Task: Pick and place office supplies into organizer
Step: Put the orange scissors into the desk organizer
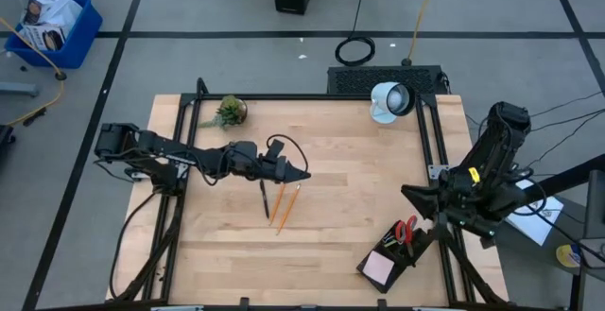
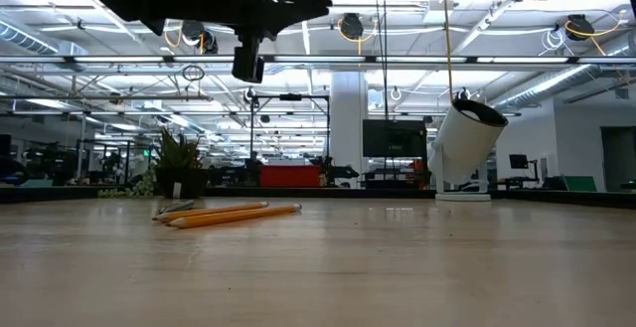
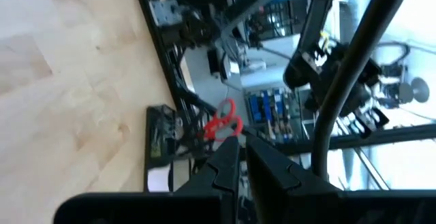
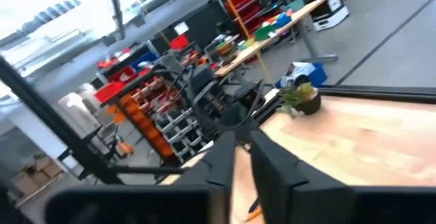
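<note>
The pale wooden tabletop is seen from above with its larger things kept to the edges, a placing judged to leave the middle free for the two dark arms. The black rectangular organizer tray is set at the near right edge, where it is judged to be within easy reach of the right arm; red-handled scissors and a pink square sticky-note pad are already held in it. The round white lamp and the small green potted plant are stood along the far edge, out of the working area. Two orange-yellow pencils and a black pen are left lying close together near the middle, the pen just beside the pencils, and are not yet in the tray. The left hand is held above the table just beyond this group with its fingers together on nothing visible, which suggests that a pickup is being lined up. The right hand is poised beside the tray; in its wrist view the fingers are seen drawn near together, with nothing evidently between them. The tray's compartments cannot be told apart, the tiny black bits cannot be made out, and the tray is absent from the low view.
</note>
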You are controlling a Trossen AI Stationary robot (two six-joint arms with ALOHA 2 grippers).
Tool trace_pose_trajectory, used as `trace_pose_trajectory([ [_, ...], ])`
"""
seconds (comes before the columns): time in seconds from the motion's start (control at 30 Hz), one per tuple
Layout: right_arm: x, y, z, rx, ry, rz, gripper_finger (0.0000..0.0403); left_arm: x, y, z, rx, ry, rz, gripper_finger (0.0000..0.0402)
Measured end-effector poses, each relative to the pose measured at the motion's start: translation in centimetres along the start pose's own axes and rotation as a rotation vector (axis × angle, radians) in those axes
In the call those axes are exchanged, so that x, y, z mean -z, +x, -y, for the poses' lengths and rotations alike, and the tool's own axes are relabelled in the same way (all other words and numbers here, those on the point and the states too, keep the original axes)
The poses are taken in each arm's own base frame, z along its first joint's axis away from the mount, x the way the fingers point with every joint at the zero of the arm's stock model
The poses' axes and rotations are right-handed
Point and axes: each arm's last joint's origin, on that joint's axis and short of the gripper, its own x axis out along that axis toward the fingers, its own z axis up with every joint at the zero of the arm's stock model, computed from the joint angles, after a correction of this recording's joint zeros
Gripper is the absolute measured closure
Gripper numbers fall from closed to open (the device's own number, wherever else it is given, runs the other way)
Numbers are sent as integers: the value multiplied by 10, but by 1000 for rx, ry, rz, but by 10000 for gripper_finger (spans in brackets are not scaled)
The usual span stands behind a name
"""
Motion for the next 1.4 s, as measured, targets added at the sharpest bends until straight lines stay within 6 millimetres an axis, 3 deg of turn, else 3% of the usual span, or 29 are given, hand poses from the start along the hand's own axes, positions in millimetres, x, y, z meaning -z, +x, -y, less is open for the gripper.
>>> trace_pose_trajectory([
  [0.13,2,4,0,17,15,12,396,1,0,0,11,-1,-46,371],
  [0.33,3,12,-1,47,86,36,401,2,0,1,18,7,-76,371],
  [0.5,13,15,-5,-36,132,50,402,2,0,0,18,14,-72,371],
  [0.7,36,54,-15,-272,144,28,402,1,0,0,10,51,-47,371],
  [0.83,29,92,-26,-294,90,-90,402,1,0,0,7,52,-36,371],
  [1.0,-18,126,-32,-151,-15,-218,403,2,0,0,15,51,-83,371],
  [1.1,-41,124,-26,-28,-26,-421,403,3,0,0,32,72,-144,371],
  [1.27,-47,117,-1,260,-7,-852,403,2,-1,0,43,118,-170,371],
  [1.4,-45,121,10,293,103,-1086,403,1,-1,-1,48,122,-185,371],
])
